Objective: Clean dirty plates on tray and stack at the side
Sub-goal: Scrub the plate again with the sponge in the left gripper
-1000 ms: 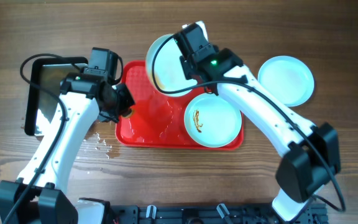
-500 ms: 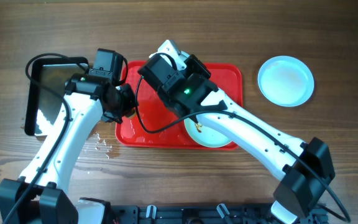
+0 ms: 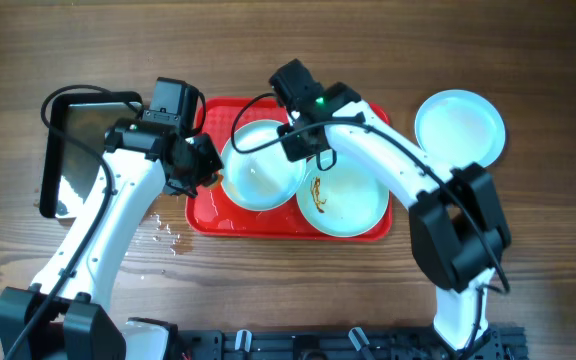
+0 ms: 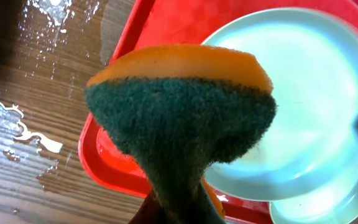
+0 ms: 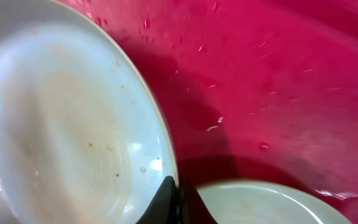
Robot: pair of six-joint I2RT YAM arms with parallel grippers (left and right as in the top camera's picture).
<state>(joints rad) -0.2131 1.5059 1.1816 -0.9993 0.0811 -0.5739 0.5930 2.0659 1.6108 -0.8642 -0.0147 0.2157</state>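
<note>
The red tray point(image 3: 363, 112) lies mid-table. My right gripper point(image 3: 302, 148) is shut on the rim of a plate point(image 3: 258, 166) that sits over the tray's left half. In the right wrist view the fingers pinch that rim point(image 5: 178, 198), and the plate point(image 5: 61, 124) shows small specks. A second plate point(image 3: 346, 196) with a brown-orange smear lies on the tray's right half. A third plate point(image 3: 459, 128) lies on the table right of the tray. My left gripper point(image 3: 201, 168) is shut on a green-and-orange sponge point(image 4: 179, 118) at the tray's left edge, beside the held plate point(image 4: 291, 93).
A black metal pan point(image 3: 68, 150) lies at the far left under the left arm. Water drops point(image 3: 165, 232) are spread on the wood in front of the tray's left corner. Both arms reach in to the tray.
My right gripper has swung the plate from upright at the tray's back, over the middle, down onto the tray's left half. The left gripper with the sponge has barely moved.
</note>
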